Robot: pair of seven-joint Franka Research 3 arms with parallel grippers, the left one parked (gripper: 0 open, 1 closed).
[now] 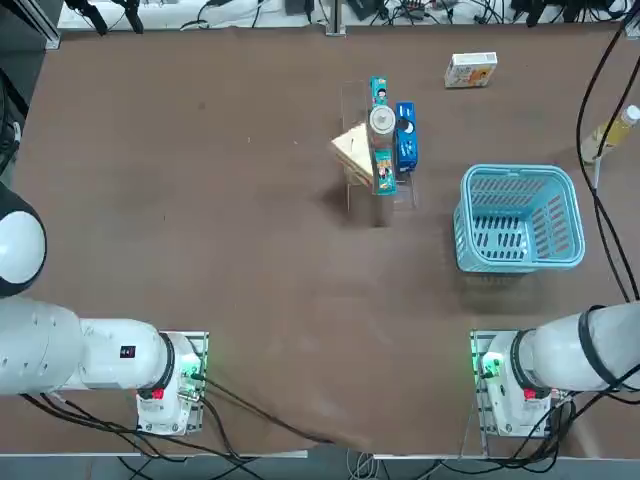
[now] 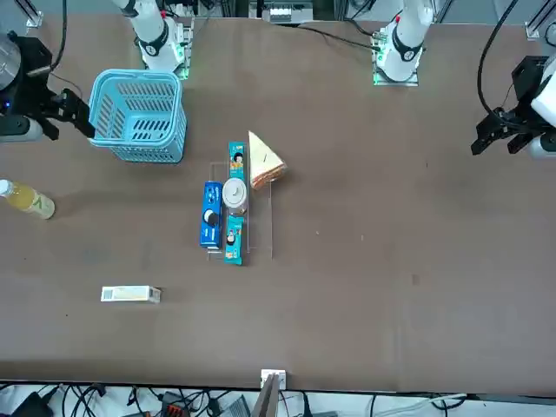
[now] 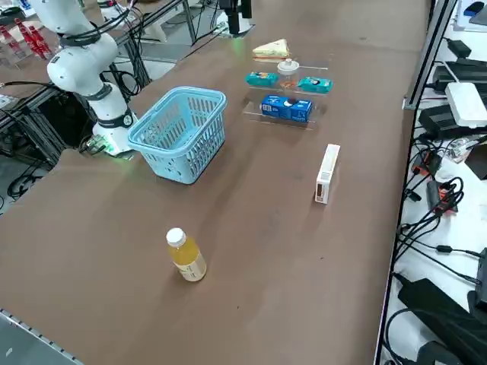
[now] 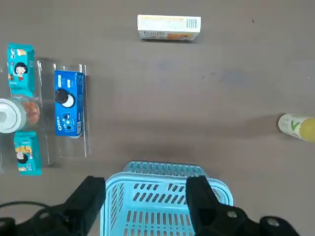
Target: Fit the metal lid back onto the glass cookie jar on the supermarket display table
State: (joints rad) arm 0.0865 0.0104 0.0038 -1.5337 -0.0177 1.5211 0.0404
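Brown tabletop (image 1: 200, 200) w/ blue Oreo pack (image 4: 68, 109); right end effector (image 4: 147, 196) open, over basket (image 4: 162, 211).

Blue cookie pack (image 4: 68, 103) looks like Oreo, other print unreadable

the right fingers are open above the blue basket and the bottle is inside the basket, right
Not quite. The right gripper is open above the basket, but the bottle is not inside it: it stands on the bare table, apart from the basket. The right side view shows this.
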